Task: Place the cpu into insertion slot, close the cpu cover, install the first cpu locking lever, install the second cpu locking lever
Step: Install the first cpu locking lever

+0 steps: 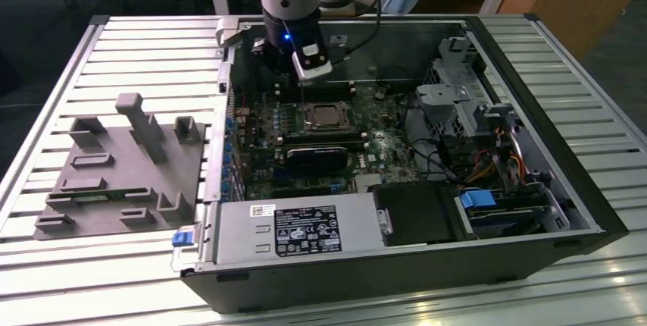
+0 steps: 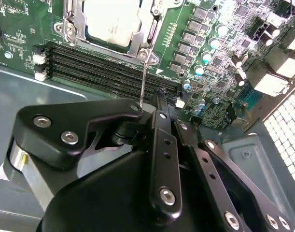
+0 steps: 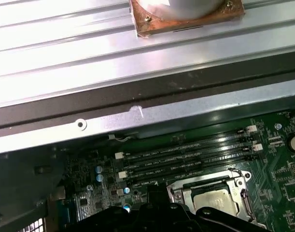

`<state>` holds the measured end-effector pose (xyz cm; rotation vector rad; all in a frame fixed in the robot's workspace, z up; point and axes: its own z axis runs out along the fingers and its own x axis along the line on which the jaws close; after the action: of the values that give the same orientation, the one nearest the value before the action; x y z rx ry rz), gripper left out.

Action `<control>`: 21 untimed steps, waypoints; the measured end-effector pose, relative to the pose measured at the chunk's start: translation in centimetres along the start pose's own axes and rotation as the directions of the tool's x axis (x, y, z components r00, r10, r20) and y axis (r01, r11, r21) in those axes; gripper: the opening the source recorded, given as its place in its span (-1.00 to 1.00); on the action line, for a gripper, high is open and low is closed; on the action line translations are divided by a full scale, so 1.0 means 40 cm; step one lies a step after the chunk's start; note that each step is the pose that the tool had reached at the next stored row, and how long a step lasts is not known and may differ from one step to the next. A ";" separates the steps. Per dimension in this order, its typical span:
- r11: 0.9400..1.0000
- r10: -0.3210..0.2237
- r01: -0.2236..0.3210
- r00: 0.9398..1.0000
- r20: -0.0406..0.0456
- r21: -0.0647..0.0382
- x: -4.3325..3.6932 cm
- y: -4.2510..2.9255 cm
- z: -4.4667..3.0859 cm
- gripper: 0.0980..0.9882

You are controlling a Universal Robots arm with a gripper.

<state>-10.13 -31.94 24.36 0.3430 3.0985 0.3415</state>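
Observation:
The cpu [image 2: 111, 21] lies flat in the insertion slot [image 1: 308, 108] on the motherboard, its silvery top showing. The cpu cover [image 2: 72, 26] is down over it, framing the chip. In the first wrist view the cpu [image 3: 215, 200] and cpu cover [image 3: 186, 193] sit beside the memory slots. One thin wire locking lever [image 2: 143, 79] stands up from the socket's corner, with its free end reaching my gripper [image 2: 161, 99]. In the exterior view my gripper [image 1: 303, 87] hangs just behind the socket, low inside the case.
Long black memory slots [image 2: 99, 67] run between the socket and my gripper. A black heatsink block [image 1: 315, 158], the power supply [image 1: 293, 231] and a drive cage [image 1: 475, 106] crowd the case. The case wall [image 3: 137, 111] is close behind. A grey fixture tray [image 1: 121, 167] lies outside.

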 end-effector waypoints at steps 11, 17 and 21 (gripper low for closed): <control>1.000 0.000 0.000 1.000 0.000 0.000 -0.057 0.012 0.003 -0.99; 1.000 0.000 0.000 1.000 0.000 0.000 -0.104 0.022 0.005 -0.99; 1.000 -0.004 0.004 1.000 0.017 -0.004 -0.106 0.022 0.010 -0.99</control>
<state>-5.81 -31.95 24.08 0.3379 3.0812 0.3424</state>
